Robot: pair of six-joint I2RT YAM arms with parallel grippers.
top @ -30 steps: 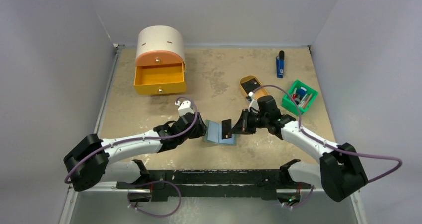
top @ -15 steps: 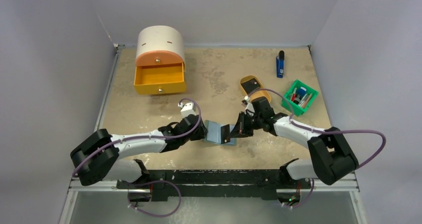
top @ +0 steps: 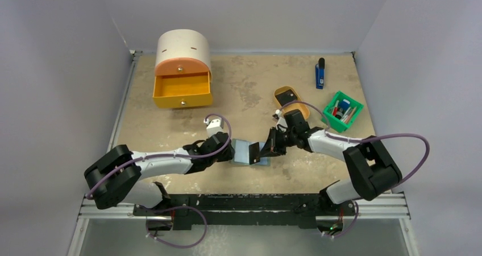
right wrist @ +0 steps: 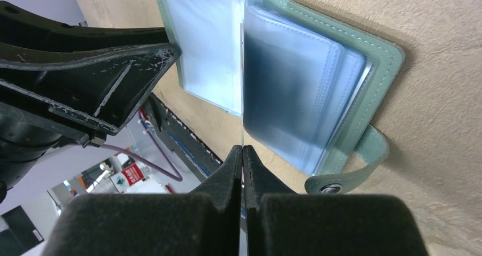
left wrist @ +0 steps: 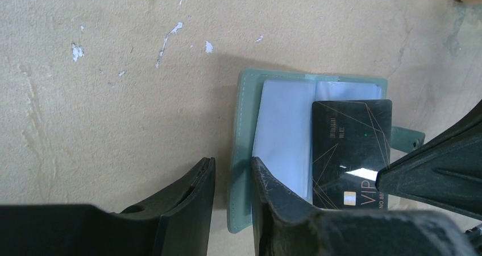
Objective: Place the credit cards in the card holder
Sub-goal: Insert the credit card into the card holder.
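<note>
The grey-green card holder lies open on the table, its pale blue-grey pockets up; it also shows in the left wrist view and the right wrist view. My left gripper is part open around the holder's left flap, whose edge lies between its fingertips. My right gripper is shut on a black credit card. It holds the card on edge over the pockets, so the card shows as a thin line above the pinched tips. Another black card lies on the tan oval tray.
An orange drawer box with its lower drawer open stands at the back left. A green bin of small items sits at the right. A blue-and-black stick lies at the back right. The holder's snap tab sticks out toward my right arm.
My right gripper has moved left and down with the card, bringing it over the open holder. My left arm has shifted slightly, still at the holder's left flap.
</note>
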